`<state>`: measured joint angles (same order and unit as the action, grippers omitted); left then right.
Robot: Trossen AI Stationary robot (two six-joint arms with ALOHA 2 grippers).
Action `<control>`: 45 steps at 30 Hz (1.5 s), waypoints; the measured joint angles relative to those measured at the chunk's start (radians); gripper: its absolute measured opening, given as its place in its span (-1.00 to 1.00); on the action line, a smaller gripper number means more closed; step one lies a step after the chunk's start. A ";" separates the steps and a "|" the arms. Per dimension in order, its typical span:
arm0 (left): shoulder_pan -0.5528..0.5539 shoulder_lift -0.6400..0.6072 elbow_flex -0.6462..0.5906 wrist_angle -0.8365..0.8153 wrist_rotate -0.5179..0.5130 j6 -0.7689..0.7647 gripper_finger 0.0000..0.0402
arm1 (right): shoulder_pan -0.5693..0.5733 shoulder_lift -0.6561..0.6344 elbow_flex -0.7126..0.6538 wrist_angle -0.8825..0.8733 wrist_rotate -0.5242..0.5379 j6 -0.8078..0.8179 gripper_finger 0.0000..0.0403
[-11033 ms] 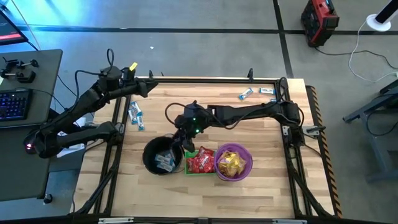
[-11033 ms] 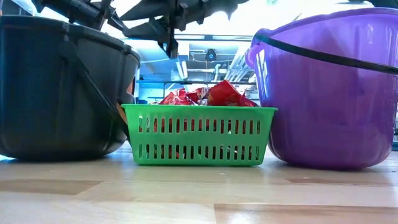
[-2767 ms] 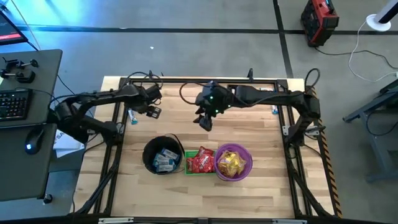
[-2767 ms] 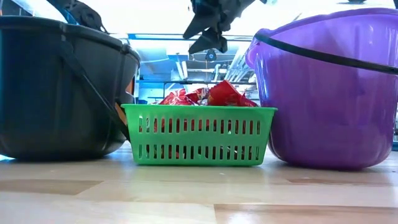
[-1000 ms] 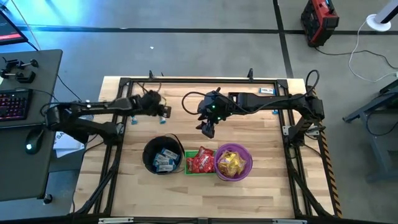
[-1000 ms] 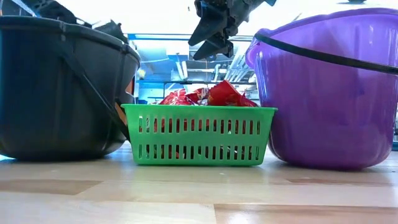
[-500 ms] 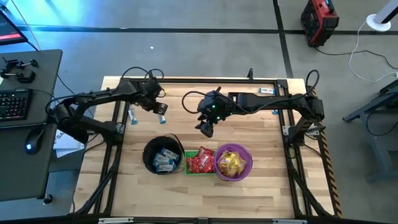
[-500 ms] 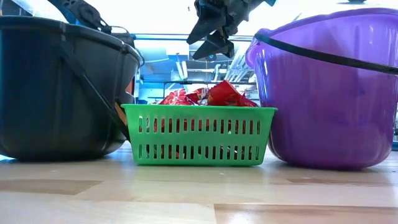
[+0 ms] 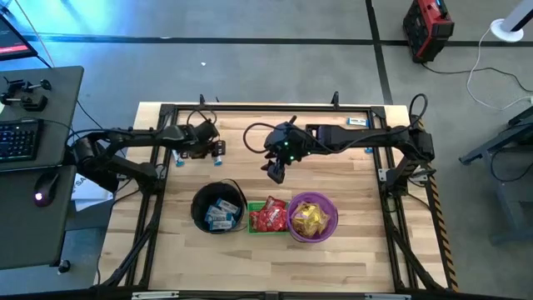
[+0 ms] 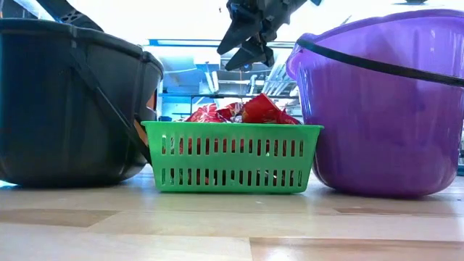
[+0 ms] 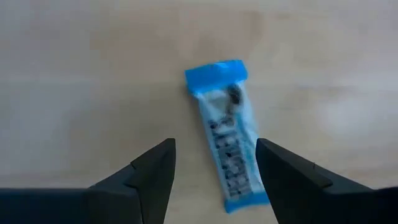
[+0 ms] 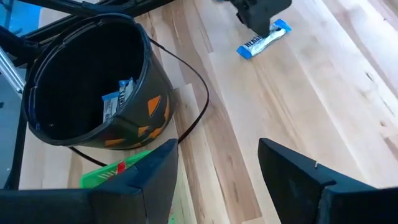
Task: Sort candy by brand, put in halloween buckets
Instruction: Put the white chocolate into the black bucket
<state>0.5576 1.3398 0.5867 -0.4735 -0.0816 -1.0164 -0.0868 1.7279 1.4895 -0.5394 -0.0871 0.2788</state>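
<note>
A blue-and-white candy (image 11: pixel 225 146) lies flat on the wooden table. My left gripper (image 11: pixel 214 144) hangs open above it, one finger on either side of it and nearer the right one, touching nothing. In the right wrist view the same candy (image 12: pixel 264 38) shows just under the left gripper (image 12: pixel 256 11). My right gripper (image 9: pixel 275 172) is open and empty, hovering beyond the buckets near the table's middle. The black pail (image 9: pixel 218 208) holds blue-and-white candies (image 12: pixel 118 99), the green basket (image 9: pixel 268 215) red ones, the purple bucket (image 9: pixel 312 217) yellow ones.
The three buckets stand in a row near the table's near-middle. More blue-and-white candies lie loose: one by the left frame rail (image 9: pixel 177 157), others near the far right corner (image 9: pixel 356 122) and the right rail (image 9: pixel 367 150). Bare wood lies between both grippers and the buckets.
My left arm has lowered its gripper to just above the candy left of the table's middle. My right arm has moved sideways at the same height.
</note>
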 joint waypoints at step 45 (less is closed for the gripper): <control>-0.091 0.147 -0.007 0.038 -0.157 -0.122 -0.08 | -0.004 0.000 0.000 0.102 0.013 -0.052 0.07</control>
<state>0.4665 1.4868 0.5797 -0.4351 -0.2383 -1.1381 -0.0910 1.7283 1.4899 -0.4370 -0.0744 0.2264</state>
